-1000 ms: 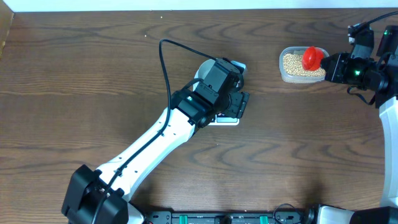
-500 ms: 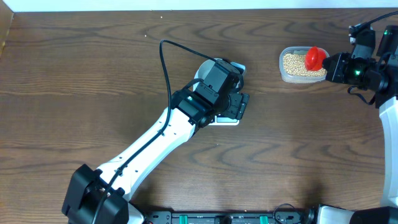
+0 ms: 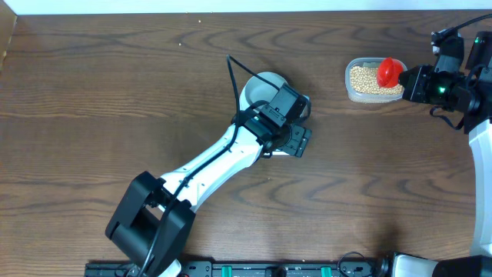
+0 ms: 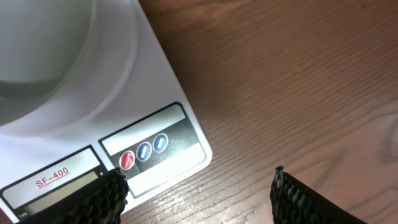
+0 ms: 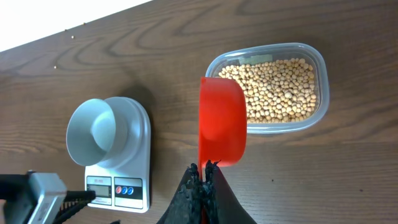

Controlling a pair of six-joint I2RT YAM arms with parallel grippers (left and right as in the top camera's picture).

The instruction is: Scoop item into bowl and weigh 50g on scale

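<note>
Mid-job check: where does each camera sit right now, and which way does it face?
Overhead: fixed above the table, looking straight down; both arms show, the left beside the bowl, the right by the tub.
Left wrist: looks down at the scale corner with its buttons; left fingers, open, at the bottom edge.
Right wrist: looks down past the red scoop in the shut right fingers at the beans.
Shared: bowl and scale buttons appear in both wrist views.

Ahead of my right gripper (image 5: 202, 171) the scoop (image 5: 222, 121) is bright red; beyond it the beans (image 5: 280, 90) are tan-yellow (their tub (image 5: 322, 93) clear). Under my black, ribbed left gripper (image 4: 198, 177) the scale (image 4: 155, 81) is white with red and blue buttons, on a dark brown, grained table (image 4: 298, 74).
</note>
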